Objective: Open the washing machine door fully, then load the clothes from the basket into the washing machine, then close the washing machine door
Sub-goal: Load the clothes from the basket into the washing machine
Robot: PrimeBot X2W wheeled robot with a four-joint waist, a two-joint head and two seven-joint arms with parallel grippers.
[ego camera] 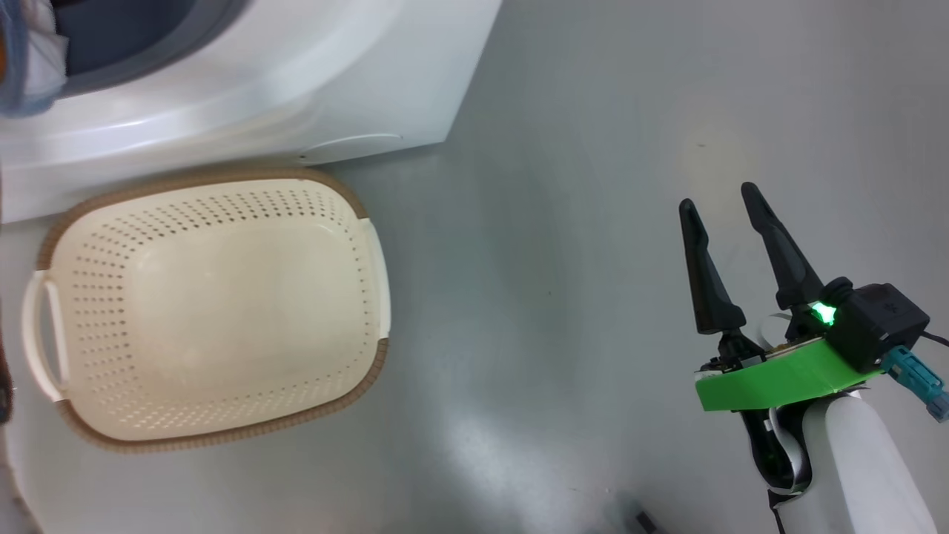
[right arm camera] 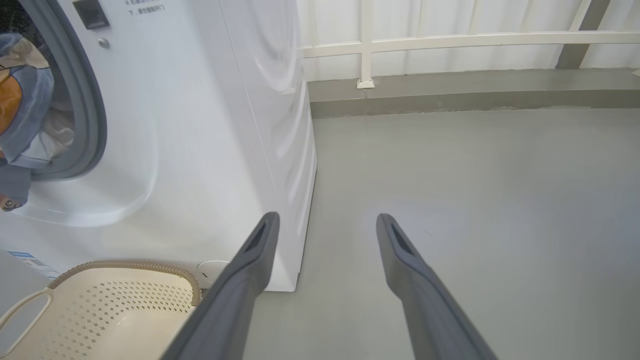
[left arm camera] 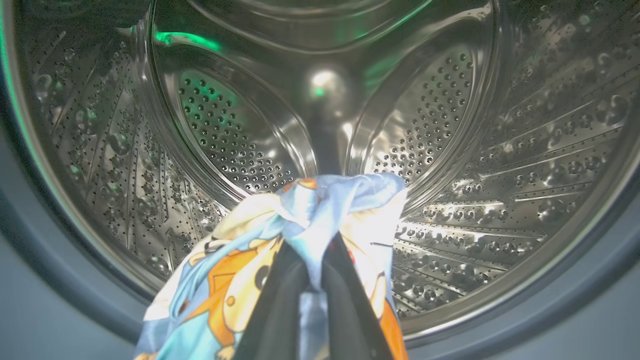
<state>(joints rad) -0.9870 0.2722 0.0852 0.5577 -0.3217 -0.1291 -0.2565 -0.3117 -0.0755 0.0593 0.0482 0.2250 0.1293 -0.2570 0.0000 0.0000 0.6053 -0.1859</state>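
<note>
My left gripper (left arm camera: 314, 257) is shut on the clothes (left arm camera: 235, 285), a light-blue piece with orange bears, held at the mouth of the steel drum (left arm camera: 450, 150). The same cloth hangs at the washing machine's opening (right arm camera: 25, 110), just inside the grey seal (right arm camera: 87, 100), and shows at the top left of the head view (ego camera: 26, 67). The cream basket (ego camera: 207, 304) stands on the floor against the white washing machine (ego camera: 334, 67), with nothing in it. My right gripper (ego camera: 715, 200) hovers open over the floor, well to the basket's right. The washing machine door is out of view.
Grey floor (ego camera: 563, 222) spreads to the right of the machine and basket. A white railing (right arm camera: 450, 40) on a low kerb runs behind. A small blue label (right arm camera: 20, 255) sits at the machine's lower corner, above the basket's rim (right arm camera: 125, 265).
</note>
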